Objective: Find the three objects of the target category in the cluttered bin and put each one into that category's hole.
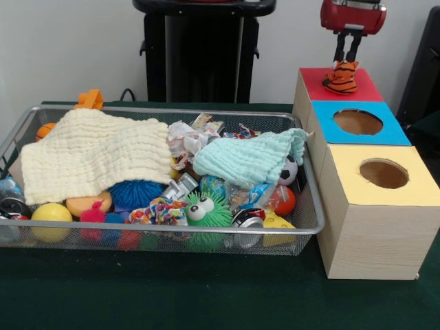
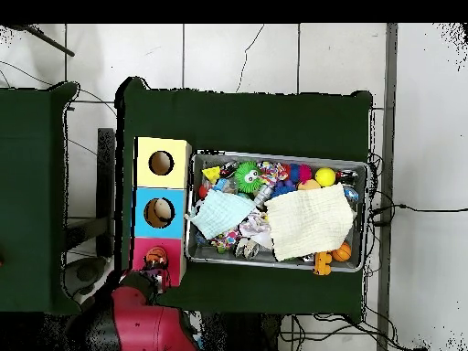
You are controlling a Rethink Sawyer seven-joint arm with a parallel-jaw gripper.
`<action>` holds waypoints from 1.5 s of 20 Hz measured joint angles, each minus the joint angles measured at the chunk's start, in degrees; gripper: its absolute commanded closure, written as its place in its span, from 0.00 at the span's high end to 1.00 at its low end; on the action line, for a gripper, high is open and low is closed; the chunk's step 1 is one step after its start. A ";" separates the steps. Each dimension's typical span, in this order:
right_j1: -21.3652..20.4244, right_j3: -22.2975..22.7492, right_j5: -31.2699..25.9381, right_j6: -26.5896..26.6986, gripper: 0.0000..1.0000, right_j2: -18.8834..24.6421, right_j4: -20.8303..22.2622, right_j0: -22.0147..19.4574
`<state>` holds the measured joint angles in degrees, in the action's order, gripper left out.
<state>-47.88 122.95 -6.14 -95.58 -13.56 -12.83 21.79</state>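
The pincer (image 1: 349,56) touched one striped tiger toy (image 1: 342,77) on the red box (image 1: 364,88), at the one o'clock corner of the front view. Three boxes stood in a row on the tabletop (image 1: 172,295): red, blue (image 1: 395,130) and yellow (image 1: 419,189), two showing round holes. At nine o'clock of them, the wire bin (image 1: 313,206) held two cloths, one cream (image 1: 96,151) and one mint (image 1: 251,158), over many toys.
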 measured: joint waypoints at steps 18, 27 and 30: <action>0.65 0.55 1.37 0.00 0.00 0.16 0.00 -0.20; 0.66 0.87 1.38 0.00 0.00 0.44 -0.01 -0.25; 0.71 1.28 1.38 0.00 0.00 0.55 -0.01 -0.25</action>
<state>-47.17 124.23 -4.76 -95.58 -13.01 -12.84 21.55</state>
